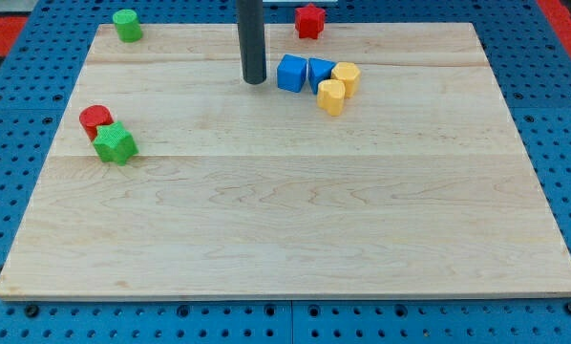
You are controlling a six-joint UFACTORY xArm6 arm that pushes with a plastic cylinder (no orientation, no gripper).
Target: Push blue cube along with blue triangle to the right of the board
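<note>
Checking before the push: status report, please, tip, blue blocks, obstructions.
My tip just left of blue cube. Blue triangle touching cube's right. Two yellow blocks crowd triangle's right.

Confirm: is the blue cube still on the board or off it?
On. The blue cube sits on the board near its top, with my tip just left.

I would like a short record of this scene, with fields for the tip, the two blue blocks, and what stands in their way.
tip: my tip, just to the view's left of the blue cube
blue triangle: touching the cube's right side
in the way: two yellow blocks, against the triangle's right
board: wooden
</note>
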